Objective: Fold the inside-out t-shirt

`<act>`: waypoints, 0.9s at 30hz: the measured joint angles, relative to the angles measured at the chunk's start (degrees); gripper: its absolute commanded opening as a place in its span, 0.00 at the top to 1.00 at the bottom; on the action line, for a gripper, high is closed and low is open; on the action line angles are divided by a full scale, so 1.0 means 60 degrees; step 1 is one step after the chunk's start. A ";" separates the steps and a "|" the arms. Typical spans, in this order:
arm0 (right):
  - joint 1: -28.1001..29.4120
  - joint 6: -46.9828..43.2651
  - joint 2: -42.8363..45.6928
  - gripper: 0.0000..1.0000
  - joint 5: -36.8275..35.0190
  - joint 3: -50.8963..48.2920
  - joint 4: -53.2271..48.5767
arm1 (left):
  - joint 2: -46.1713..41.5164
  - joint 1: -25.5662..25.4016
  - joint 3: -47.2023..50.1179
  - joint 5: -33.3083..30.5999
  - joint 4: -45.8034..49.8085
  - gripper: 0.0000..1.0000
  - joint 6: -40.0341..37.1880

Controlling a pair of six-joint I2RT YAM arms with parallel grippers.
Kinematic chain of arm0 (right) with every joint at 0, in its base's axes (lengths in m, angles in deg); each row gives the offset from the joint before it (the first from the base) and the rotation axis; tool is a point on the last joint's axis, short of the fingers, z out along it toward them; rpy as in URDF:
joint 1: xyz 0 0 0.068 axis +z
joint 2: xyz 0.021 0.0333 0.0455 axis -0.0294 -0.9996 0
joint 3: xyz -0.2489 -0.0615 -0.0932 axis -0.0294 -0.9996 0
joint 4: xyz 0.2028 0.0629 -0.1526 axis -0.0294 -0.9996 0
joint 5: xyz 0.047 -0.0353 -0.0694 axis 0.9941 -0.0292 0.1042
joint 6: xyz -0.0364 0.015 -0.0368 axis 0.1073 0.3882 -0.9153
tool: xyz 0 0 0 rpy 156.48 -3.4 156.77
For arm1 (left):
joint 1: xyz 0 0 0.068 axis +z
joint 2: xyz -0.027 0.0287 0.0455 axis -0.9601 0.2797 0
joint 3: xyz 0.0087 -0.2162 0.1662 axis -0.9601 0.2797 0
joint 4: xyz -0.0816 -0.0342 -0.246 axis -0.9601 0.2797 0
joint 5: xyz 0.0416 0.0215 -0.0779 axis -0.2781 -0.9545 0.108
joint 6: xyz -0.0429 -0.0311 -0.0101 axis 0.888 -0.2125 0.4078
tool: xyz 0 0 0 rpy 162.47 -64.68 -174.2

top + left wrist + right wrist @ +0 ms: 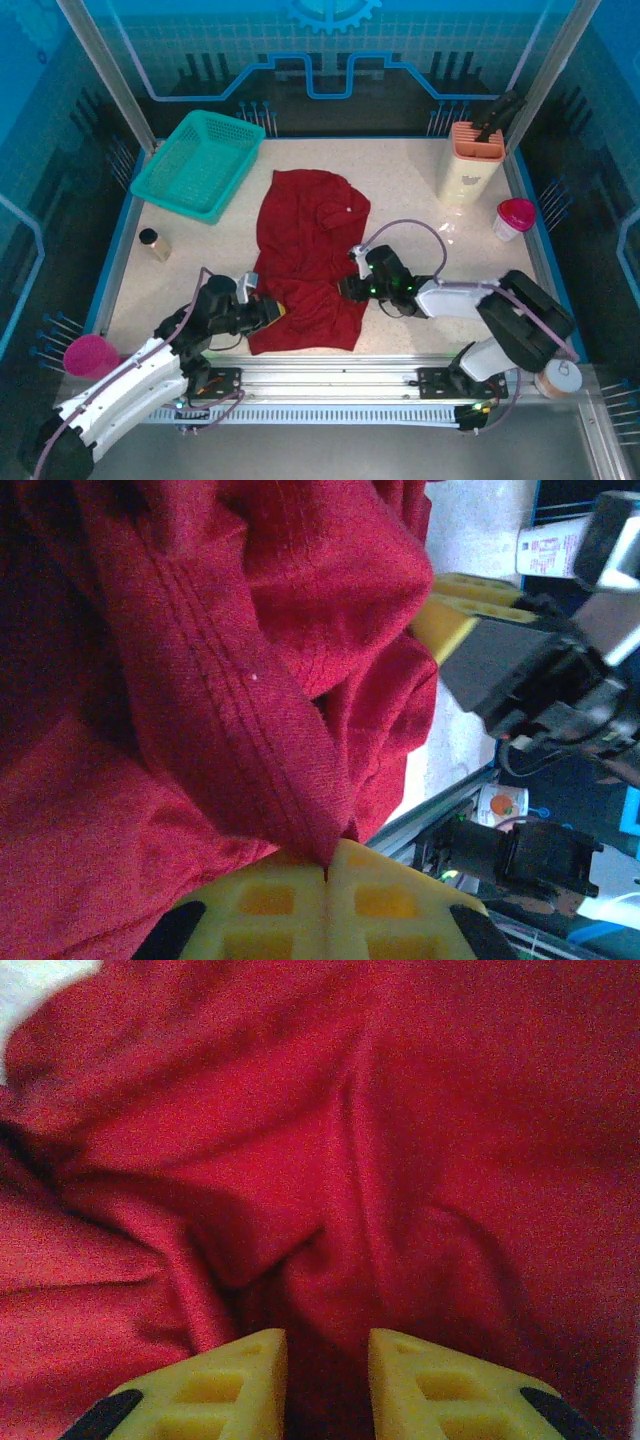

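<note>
The red shirt [310, 250] lay spread mid-table. The left gripper [328, 860], at its seven o'clock edge, pinched a seam fold. The right gripper [327, 1355], at four o'clock, stood narrowly parted. Pulling from one side only would likely have bunched the cloth.

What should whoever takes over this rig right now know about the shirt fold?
Left gripper: shut on a seamed edge of the dark red cloth t-shirt, at its near left corner.
Right gripper: jaws slightly apart over the shirt's near right edge, no grip visible.
Shirt: crumpled at the middle of the speckled table.
Done: no neat fold yet.
Left: flatten it, then fold.
</note>
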 measured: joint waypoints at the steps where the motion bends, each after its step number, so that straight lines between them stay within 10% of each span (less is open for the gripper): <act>1: 0.0062 -0.0517 0.0382 0.68 0.0011 0.0029 -0.0164 | 0.0058 0.0000 0.0000 0.0025 -0.0011 0.89 0.0000; 4: 0.0510 -0.2947 0.1351 0.67 0.0780 0.0419 -0.0597 | 0.0346 0.0000 0.0004 0.0131 -0.0018 0.66 0.0051; 12: 0.2062 -0.7785 -0.0106 0.66 0.2135 0.2371 -0.1060 | -0.0222 0.0361 0.0000 -0.0514 0.1708 0.50 0.0594; 27: 0.3024 -0.9136 -0.3442 0.74 0.0455 0.4747 -0.2962 | 0.1829 0.2499 -0.0889 -0.0714 0.1679 0.49 -0.0404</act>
